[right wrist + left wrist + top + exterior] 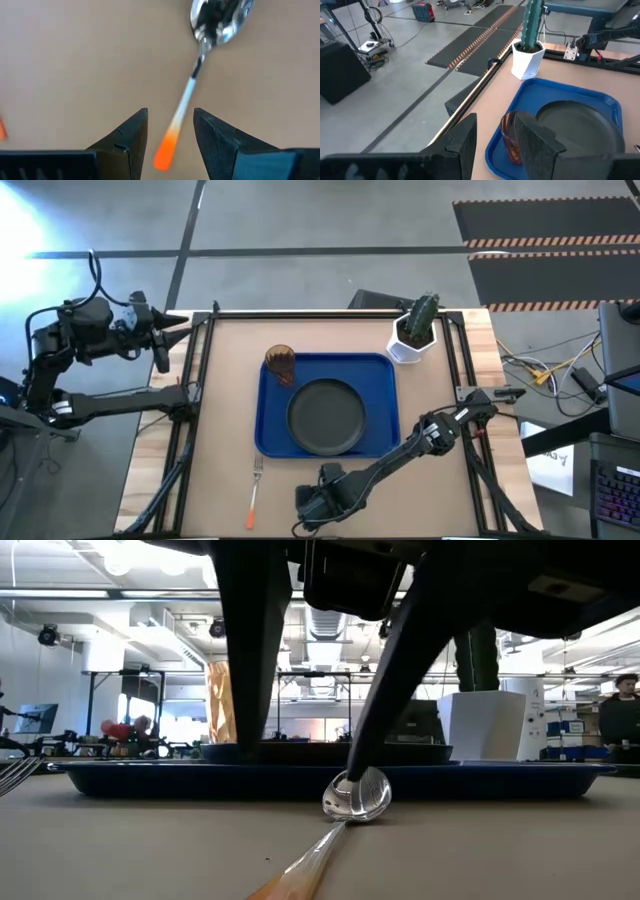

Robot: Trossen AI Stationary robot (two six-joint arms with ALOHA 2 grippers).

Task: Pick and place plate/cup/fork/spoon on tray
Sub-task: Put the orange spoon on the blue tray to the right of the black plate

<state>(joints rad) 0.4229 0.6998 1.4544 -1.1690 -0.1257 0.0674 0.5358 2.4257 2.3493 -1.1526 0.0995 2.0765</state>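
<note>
Hanging low over the near edge of the brown table, the right gripper had its two dark fingers apart, one on each side of the orange handle of the small metal spoon, which lay flat on the table just near of the big blue plastic tray. The round black plate and the see-through brown plastic cup sat on the tray, with the cup at its far left corner. The small metal fork with an orange handle lay on the table to the left of the spoon, and the left gripper waited off the far left side of the table with its fingers apart and nothing in them.

Grey concrete floor with black striped mats; bright ceiling lights overhead.
</note>
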